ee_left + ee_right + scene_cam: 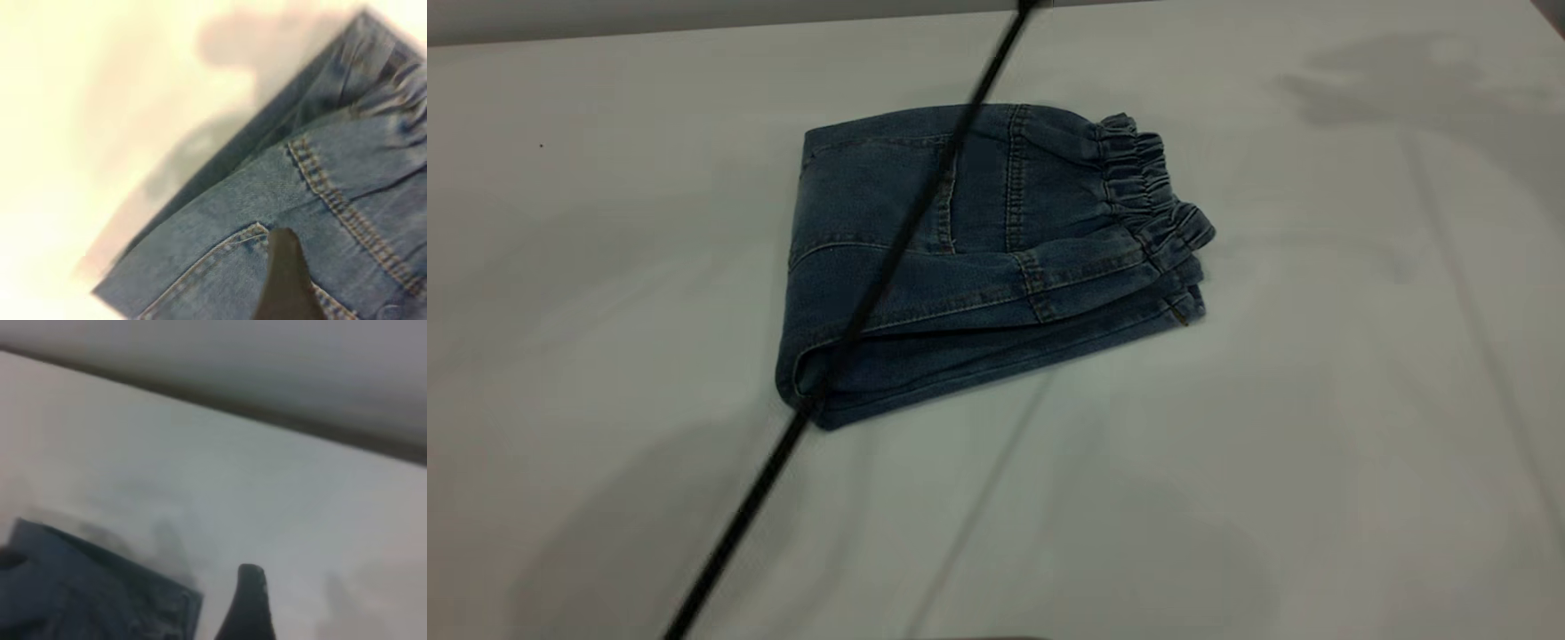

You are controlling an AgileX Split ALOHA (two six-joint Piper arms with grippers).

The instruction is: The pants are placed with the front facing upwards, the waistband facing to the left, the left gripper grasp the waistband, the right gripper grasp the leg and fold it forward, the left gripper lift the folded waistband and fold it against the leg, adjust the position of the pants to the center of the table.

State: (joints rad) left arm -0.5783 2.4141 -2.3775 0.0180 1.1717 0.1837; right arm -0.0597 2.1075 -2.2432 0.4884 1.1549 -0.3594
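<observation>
Pants [969,267] look fully folded on the counter [1316,444], you just need centering; can't tell either gripper's state

The wide, flat, pale grey worktop [1316,400] is carrying the folded blue denim pants [978,267], their ruffled elastic waistband [1147,191] pointing toward three o'clock.

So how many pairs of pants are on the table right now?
1. The pants lie folded near the middle of the table, waistband toward the exterior view's right. Nothing seems to hide another.
</observation>
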